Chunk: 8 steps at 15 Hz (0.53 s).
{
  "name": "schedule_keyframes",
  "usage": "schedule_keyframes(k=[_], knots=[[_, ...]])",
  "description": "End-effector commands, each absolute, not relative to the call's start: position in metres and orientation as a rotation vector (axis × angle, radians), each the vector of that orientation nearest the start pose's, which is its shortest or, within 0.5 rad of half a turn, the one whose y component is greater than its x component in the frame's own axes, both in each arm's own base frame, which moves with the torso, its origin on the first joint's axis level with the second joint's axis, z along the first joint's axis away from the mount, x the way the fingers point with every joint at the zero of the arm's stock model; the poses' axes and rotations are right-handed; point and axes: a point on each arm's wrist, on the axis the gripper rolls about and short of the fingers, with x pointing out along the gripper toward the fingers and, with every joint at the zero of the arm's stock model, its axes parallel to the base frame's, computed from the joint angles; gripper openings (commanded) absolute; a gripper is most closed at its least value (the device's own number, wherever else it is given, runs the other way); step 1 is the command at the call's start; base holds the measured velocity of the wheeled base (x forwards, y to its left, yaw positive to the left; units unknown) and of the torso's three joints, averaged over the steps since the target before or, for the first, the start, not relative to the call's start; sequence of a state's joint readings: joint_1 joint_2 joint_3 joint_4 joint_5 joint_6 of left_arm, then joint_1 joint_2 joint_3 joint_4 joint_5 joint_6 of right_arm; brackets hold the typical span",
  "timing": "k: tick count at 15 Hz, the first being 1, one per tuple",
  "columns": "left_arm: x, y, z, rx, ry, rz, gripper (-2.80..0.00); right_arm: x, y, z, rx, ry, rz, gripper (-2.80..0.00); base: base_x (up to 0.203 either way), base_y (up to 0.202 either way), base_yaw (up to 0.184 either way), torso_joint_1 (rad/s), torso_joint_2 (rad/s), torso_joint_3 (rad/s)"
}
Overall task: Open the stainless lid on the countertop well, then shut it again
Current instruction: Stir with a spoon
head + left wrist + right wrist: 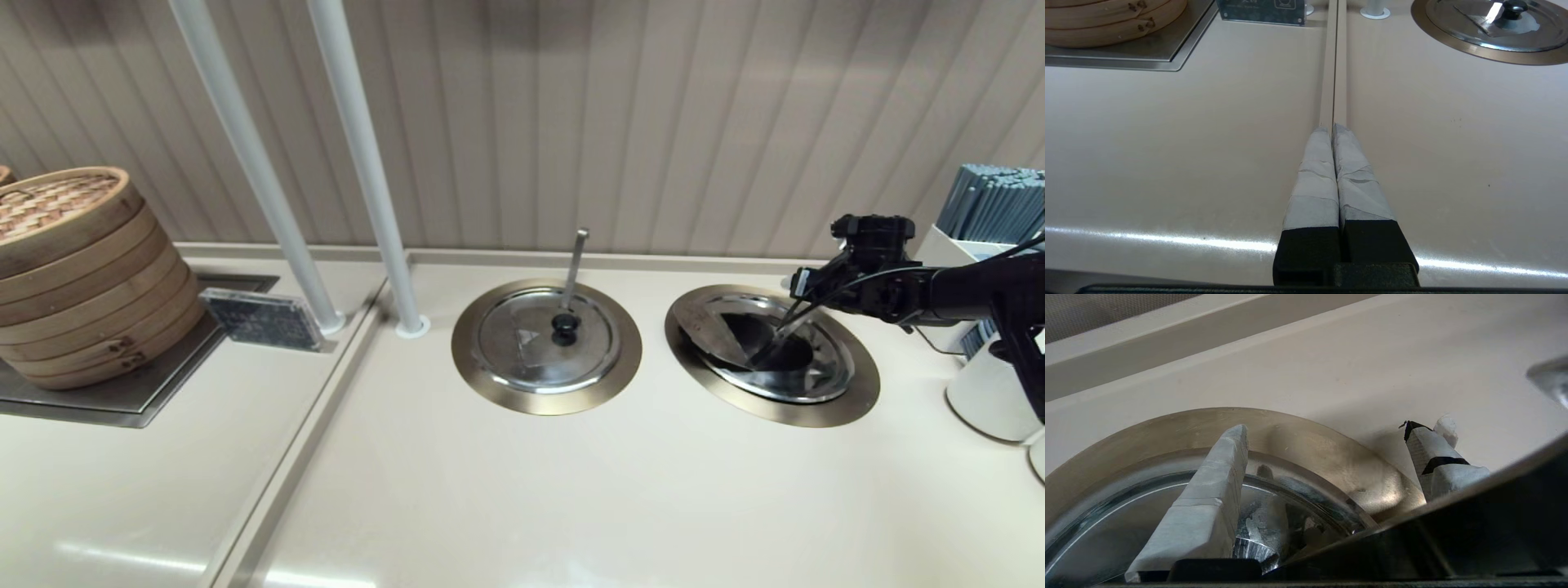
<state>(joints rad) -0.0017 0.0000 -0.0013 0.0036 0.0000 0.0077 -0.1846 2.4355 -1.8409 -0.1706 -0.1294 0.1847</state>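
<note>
The stainless lid [816, 371] sits in the right-hand countertop well, whose brass ring [784, 415] surrounds it. Large dark triangular shapes show on it; I cannot pick out its knob or tell whether the folding half is lifted. A broad slanted ladle handle [790, 317] leans at its far right. My right gripper [804, 286] hovers open over that far-right rim. In the right wrist view the open right gripper [1327, 426] spans the ring [1310, 449] and lid [1147, 510], with a dark slanted bar crossing close in front. My left gripper [1333, 127] rests shut over the counter seam, out of the head view.
A second brass-ringed well carries a closed lid with a black knob [547, 339] and a thin upright ladle handle [575, 265]. Bamboo steamers [73, 269] and a sign card [260, 318] stand at left, two white poles [367, 171] behind. A chopstick holder [992, 204] and white cup [992, 392] crowd the right.
</note>
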Motion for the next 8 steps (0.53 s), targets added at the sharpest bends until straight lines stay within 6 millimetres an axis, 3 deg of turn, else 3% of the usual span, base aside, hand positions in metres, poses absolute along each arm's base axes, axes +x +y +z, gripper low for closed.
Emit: schedule_keyframes(k=[1,7,8], knots=[[-0.0228,0.0,0.0751,0.008,0.003,-0.002,-2.8,0.5067,-0.0987,0.0983,0.196,0.419,-0.342,0.0,0.0,0.0,0.0,0.0,0.0,0.0],[-0.0228,0.0,0.0752,0.008,0.003,-0.002,-2.8,0.5087,-0.0972,0.1027,0.226,0.398,-0.334,0.0,0.0,0.0,0.0,0.0,0.0,0.0],[-0.0229,0.0,0.0754,0.008,0.003,-0.002,-2.8,0.5084,-0.0972,0.1042,0.227,0.395,-0.335,-2.8,0.0,0.0,0.0,0.0,0.0,0.0]])
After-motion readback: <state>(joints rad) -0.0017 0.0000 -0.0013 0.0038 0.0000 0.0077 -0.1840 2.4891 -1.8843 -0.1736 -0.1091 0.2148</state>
